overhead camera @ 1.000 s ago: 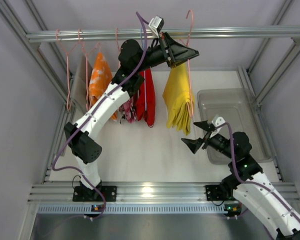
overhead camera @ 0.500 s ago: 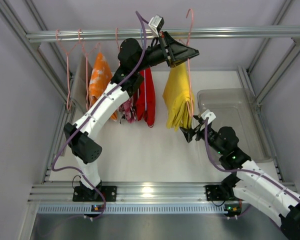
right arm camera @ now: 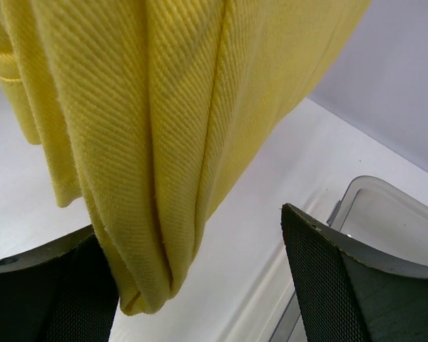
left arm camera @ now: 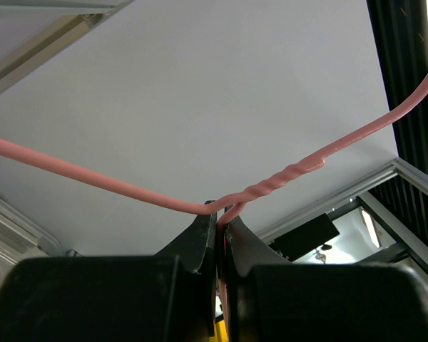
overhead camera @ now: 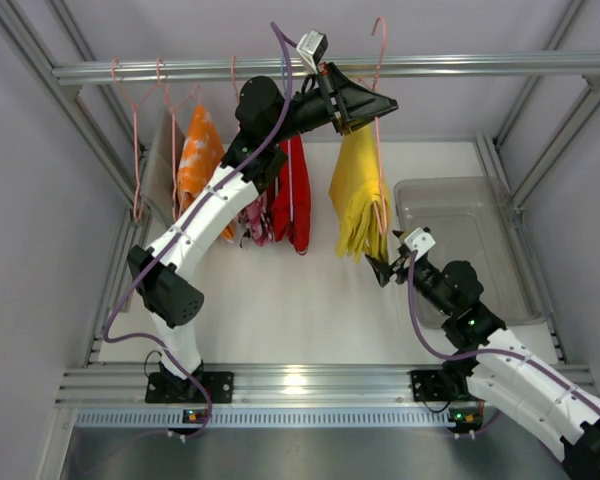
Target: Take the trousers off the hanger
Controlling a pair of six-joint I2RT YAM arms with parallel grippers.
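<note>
The yellow trousers (overhead camera: 358, 195) hang folded over the pale pink hanger (overhead camera: 380, 60), whose hook rises above the rail. My left gripper (overhead camera: 378, 106) is shut on the hanger's wire just under the twisted neck (left arm camera: 285, 178), and the left wrist view shows the jaws (left arm camera: 219, 214) pinched on it. My right gripper (overhead camera: 380, 268) is at the trousers' lower end, open. In the right wrist view the trousers' hem (right arm camera: 150, 214) hangs between the jaws (right arm camera: 192, 228). The hem rests against the left finger (right arm camera: 57, 285), with a wide gap to the right finger (right arm camera: 328, 278).
An orange tie-dye garment (overhead camera: 200, 150) and a red garment (overhead camera: 298, 195) hang on the metal rail (overhead camera: 480, 66) to the left, beside bare pink hangers (overhead camera: 135, 150). A clear plastic bin (overhead camera: 460, 230) sits on the table at right, under the right arm.
My right arm has shifted a little at the trousers' lower end, and its jaws have narrowed slightly. The left arm and hanger have stayed put.
</note>
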